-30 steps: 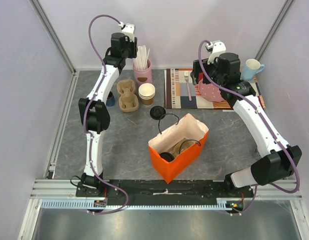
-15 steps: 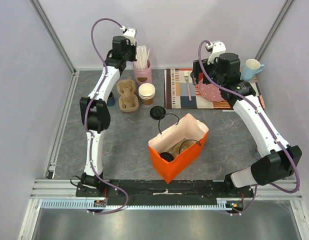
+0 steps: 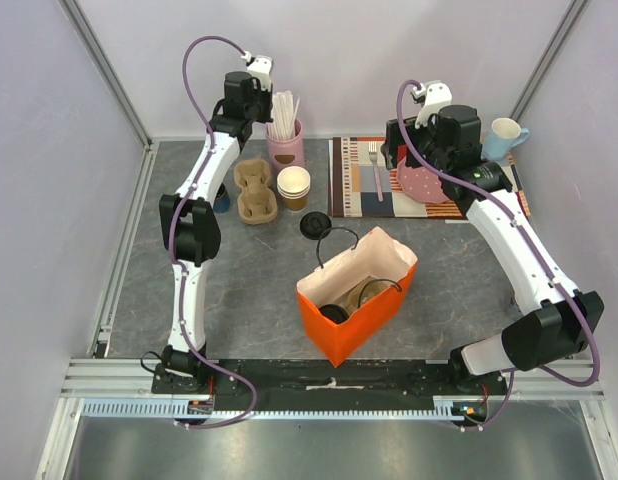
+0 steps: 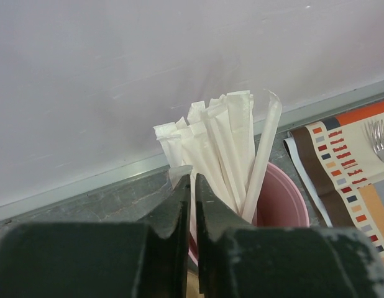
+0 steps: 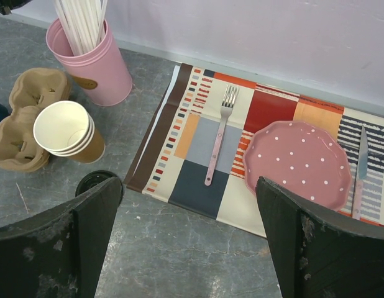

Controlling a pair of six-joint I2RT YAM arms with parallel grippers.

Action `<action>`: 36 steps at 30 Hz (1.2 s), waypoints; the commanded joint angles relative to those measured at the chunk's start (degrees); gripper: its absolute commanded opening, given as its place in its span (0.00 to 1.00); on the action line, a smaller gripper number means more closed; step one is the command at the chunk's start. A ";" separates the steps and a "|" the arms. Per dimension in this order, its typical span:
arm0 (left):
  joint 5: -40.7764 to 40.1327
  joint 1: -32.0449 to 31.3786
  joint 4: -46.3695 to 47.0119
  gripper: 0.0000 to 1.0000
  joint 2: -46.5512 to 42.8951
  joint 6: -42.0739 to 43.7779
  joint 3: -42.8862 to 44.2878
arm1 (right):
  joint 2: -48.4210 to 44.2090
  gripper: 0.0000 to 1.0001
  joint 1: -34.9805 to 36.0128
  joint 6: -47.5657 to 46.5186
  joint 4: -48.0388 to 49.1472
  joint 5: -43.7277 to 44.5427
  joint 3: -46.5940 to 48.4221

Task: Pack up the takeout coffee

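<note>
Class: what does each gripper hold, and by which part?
Left gripper holds nothing, shut beside the white paper-wrapped straws; right gripper holds nothing.

Takeout coffee (image 3: 312,225): black-lidded cup inside orange bag (image 3: 374,312)

Soft, even overhead light, bright without glare; shadows on the table (image 3: 249,280) are faint. The left wrist view blurs its own near fingers (image 4: 173,217); backgrounds are sharp.

Grey stone-look tabletop (image 3: 249,270); pale lilac walls (image 3: 339,60) three sides; aluminium frame rails (image 3: 104,70); even light.
</note>
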 commanded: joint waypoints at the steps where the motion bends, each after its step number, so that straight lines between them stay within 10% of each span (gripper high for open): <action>1: 0.06 0.80 1.88 0.17 -1.64 1.64 0.39 | -0.63 0.98 -0.08 -0.60 -0.41 -0.02 2.80; 22: 8.67 1.07 6.44 0.29 2.58 1.72 0.21 | -2.65 0.98 -0.16 0.37 -0.68 -0.19 1.48; 27: 6.39 1.07 7.32 0.03 2.05 1.64 0.48 | -3.00 0.98 -0.17 0.46 -1.03 -0.11 1.56; 36: 8.67 1.33 4.33 0.02 -2.87 0.67 -0.40 | -3.88 0.98 -0.08 0.54 -1.03 0.07 0.16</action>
